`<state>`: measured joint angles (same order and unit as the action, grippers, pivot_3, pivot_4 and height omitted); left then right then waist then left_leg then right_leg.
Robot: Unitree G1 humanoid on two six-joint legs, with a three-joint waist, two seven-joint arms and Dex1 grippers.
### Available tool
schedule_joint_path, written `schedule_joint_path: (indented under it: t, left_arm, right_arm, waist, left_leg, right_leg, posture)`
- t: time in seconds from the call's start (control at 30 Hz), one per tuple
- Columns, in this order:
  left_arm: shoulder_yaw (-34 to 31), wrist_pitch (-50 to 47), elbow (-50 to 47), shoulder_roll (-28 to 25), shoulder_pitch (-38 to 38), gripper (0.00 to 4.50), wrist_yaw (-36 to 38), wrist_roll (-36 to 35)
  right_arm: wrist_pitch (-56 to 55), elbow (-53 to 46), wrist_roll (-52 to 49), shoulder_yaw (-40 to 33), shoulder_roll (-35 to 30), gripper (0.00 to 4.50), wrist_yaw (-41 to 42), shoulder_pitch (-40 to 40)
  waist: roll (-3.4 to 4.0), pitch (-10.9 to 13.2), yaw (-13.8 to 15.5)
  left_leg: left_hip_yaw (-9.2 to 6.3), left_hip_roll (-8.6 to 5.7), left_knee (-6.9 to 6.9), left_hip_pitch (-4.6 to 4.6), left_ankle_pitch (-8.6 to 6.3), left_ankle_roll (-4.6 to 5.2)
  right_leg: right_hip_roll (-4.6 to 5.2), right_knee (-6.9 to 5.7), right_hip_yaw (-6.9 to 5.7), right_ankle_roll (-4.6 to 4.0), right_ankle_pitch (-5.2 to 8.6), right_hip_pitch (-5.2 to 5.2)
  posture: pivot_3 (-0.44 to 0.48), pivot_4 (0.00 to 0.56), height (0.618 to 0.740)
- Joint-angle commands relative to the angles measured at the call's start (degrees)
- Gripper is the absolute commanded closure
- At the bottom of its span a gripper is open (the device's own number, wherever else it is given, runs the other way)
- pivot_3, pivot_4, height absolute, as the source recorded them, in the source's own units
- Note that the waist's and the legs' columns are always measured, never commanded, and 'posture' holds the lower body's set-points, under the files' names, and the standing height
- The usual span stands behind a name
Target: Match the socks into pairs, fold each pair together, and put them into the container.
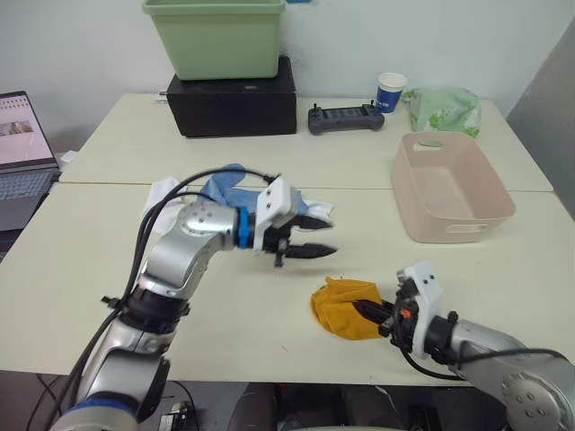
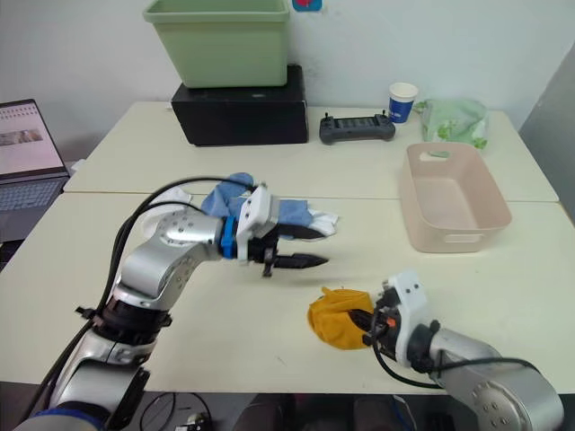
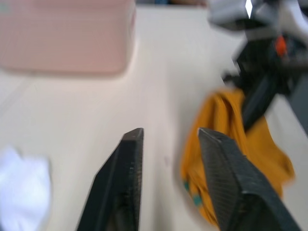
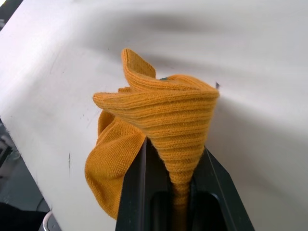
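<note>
- Knit of the mustard-orange socks (image 4: 159, 130) is judged soft, light and floppy; a bunched fold is best pinched, as the edges would droop.
- That bundle is clamped in the right gripper (image 1: 382, 316), held low over the table (image 1: 108, 269) just ahead of its wrist.
- A narrow gap is kept by the empty left gripper (image 1: 305, 241), reaching level toward the bundle.
- Beyond the right gripper stands the container (image 1: 449, 184).

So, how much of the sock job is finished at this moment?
Nothing is put away yet: the pink container looks empty. In hand: the right gripper is shut on the mustard-orange socks, bunched on the table near its front edge, while the left gripper hangs open beside them. Left: the light blue socks and white socks lie heaped behind the left arm, unsorted.
</note>
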<state>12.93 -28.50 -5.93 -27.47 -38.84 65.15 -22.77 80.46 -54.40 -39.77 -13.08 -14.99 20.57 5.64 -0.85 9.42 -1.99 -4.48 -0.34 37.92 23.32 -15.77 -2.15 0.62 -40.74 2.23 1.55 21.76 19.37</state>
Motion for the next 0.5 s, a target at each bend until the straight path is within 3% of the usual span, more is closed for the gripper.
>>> schedule_joint_path:
  t: [0.03,0.17,0.37,0.43,0.5]
  left_arm:
    - [-1.06,-2.57,-1.19,2.43,-4.26,1.21,-2.92,-1.46]
    - [-0.45,-2.9,0.13,4.37,-7.74,0.01,-3.8,-0.96]
    - [0.5,-2.91,3.24,6.51,-11.84,0.01,-4.27,-0.17]
    - [0.56,-2.95,3.92,6.74,-12.41,0.01,-4.17,-0.03]
    - [0.76,-2.79,4.21,6.71,-12.55,0.01,-3.79,0.12]
  right_arm:
    - [-4.8,-5.38,-2.67,-3.95,-0.17,4.5,-2.04,2.69]
    - [-12.81,-5.6,-7.81,-9.32,-4.51,4.5,-5.38,5.85]
    - [-19.44,-3.75,-11.13,-26.52,-17.84,4.5,-9.09,0.36]
    - [-20.44,0.11,-8.07,-28.55,-24.73,4.5,-8.99,-4.07]
    - [-23.23,4.04,-1.6,-25.97,-32.55,4.5,-7.87,-6.99]
  waist:
    - [-0.01,0.01,-0.32]
    - [-0.01,0.01,-0.54]
    - [-0.06,0.12,-0.24]
    - [-0.07,0.14,-0.31]
    - [-0.04,0.16,-0.32]
  left_leg:
    - [0.01,0.01,-0.01,-0.04,0.0,0.0]
    - [0.05,0.01,-0.02,-0.09,0.0,-0.01]
    - [0.16,-0.07,0.03,-0.08,0.01,-0.02]
    - [0.19,-0.08,-0.01,-0.08,0.01,-0.02]
    - [0.21,-0.06,0.01,-0.09,0.01,-0.01]
  right_leg:
    - [-0.02,-0.01,0.02,0.0,0.0,-0.01]
    - [-0.04,-0.04,0.07,0.0,0.0,-0.02]
    - [-0.04,0.01,0.1,0.0,0.0,-0.08]
    - [-0.14,0.03,0.12,0.0,0.0,-0.08]
    - [-0.17,0.02,0.15,0.0,0.0,-0.07]
  posture:
    - [0.0,0.15,0.725]
    - [0.0,0.15,0.725]
    - [0.0,0.15,0.725]
    - [0.0,0.15,0.725]
    - [0.0,0.15,0.725]
